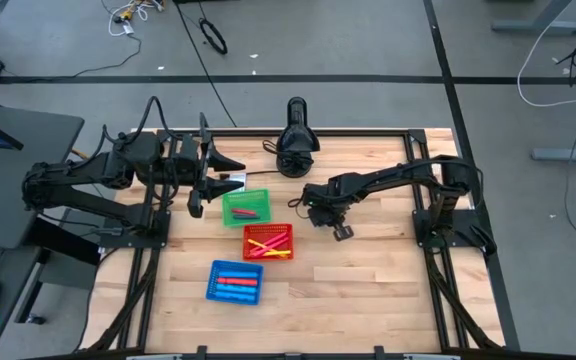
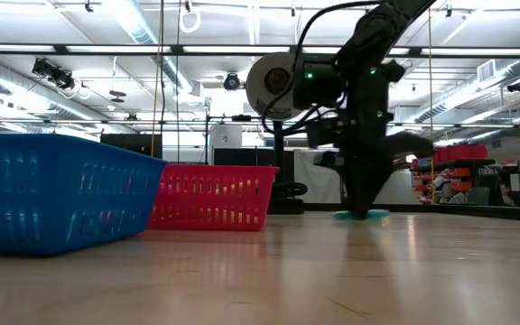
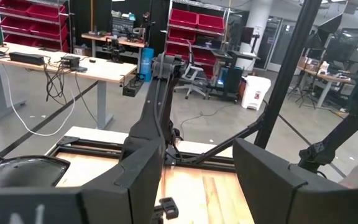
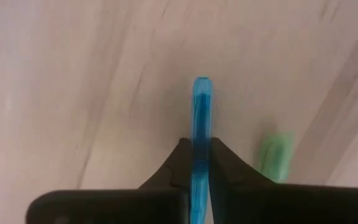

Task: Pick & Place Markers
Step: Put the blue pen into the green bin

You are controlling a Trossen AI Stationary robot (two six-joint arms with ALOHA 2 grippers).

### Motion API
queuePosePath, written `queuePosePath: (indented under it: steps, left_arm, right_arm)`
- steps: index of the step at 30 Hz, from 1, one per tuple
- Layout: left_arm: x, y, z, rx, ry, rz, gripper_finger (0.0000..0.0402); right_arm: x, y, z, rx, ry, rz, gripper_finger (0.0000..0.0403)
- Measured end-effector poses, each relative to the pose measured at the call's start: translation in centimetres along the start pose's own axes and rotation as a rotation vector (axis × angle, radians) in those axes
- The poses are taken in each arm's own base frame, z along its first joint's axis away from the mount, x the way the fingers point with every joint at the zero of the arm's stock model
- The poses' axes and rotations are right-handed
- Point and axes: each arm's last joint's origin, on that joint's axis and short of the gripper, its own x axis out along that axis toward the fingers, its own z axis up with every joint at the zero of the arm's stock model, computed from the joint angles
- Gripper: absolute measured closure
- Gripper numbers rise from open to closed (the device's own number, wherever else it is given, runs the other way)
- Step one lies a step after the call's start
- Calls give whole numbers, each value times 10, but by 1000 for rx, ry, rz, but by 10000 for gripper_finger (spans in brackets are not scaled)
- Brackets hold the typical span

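Clamped between the right gripper's (image 4: 201,163) two dark fingers is a thin light-blue plastic marker (image 4: 201,118), its free end sticking out past the fingertips over the pale wooden tabletop (image 4: 92,74); a short green marker (image 4: 273,157) lies on the wood just beside it. Seen from above, this right gripper (image 1: 342,231) sits right of centre in the frame, its arm reaching in from the right edge of the table, tips down at the board. From table height it stands right of centre, touching down where a bit of teal colour shows on the wood.

Left of it in the overhead frame three square plastic baskets run in a diagonal. A green lattice basket (image 1: 245,207) near the centre holds a reddish marker. Below it a red lattice basket (image 1: 268,241) holds yellow and pink markers (image 1: 268,246). Lower left, a blue lattice basket (image 1: 235,281) holds red and blue markers (image 1: 236,284).

Upper left of the overhead frame, the left gripper (image 1: 200,180) hangs just beside the green basket, its jaws parted and gripping nothing. A black camera stand (image 1: 295,140) sits at the top centre of the table.
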Motion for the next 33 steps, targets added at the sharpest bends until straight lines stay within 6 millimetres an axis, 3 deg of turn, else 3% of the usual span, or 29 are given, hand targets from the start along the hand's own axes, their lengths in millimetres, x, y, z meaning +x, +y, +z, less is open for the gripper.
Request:
queuePosePath:
  steps: [11, 22, 33]
  left_arm:
    - [0, 0, -1, 11, 8, 4, 195]
    - [0, 0, -1, 10, 11, 5, 195]
    - [0, 0, -1, -2, 8, 5, 195]
  right_arm:
    - [-47, 17, -8, 30, -37, -23, 387]
    - [-115, 50, -13, 90, -239, -74, 387]
    - [-198, 61, 13, 96, -560, -135, 387]
